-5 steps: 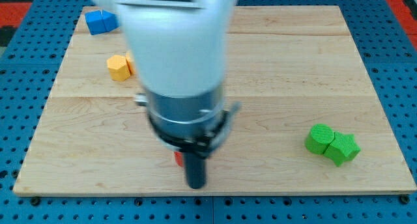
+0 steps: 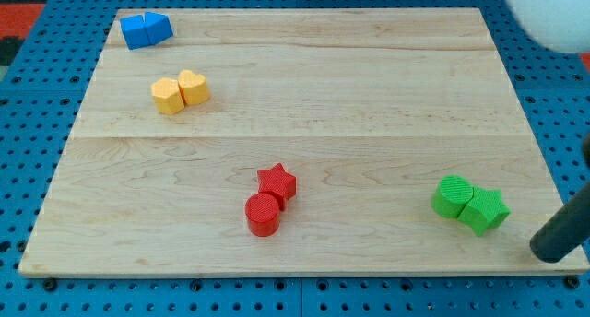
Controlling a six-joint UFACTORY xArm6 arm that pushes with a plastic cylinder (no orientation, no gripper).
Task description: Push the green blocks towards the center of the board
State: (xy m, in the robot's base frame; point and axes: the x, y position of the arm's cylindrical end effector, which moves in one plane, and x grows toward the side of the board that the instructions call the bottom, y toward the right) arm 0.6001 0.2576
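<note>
Two green blocks sit touching near the board's lower right: a rounded green block (image 2: 452, 195) and a green star block (image 2: 486, 210) to its right. My tip (image 2: 551, 253) is at the board's lower right edge, right of and slightly below the green star, apart from it. The rod rises to the view's right edge. The wooden board (image 2: 369, 105) fills most of the view.
A red star (image 2: 277, 182) and a red cylinder (image 2: 263, 214) touch at lower centre. Two yellow blocks (image 2: 180, 90) sit at upper left. Two blue blocks (image 2: 146, 29) sit at the top left corner. A blue pegboard (image 2: 572, 123) surrounds the board.
The arm has swung from lower centre, where it covered the red blocks, to the lower right edge. The red and second yellow blocks are now uncovered. No block has moved.
</note>
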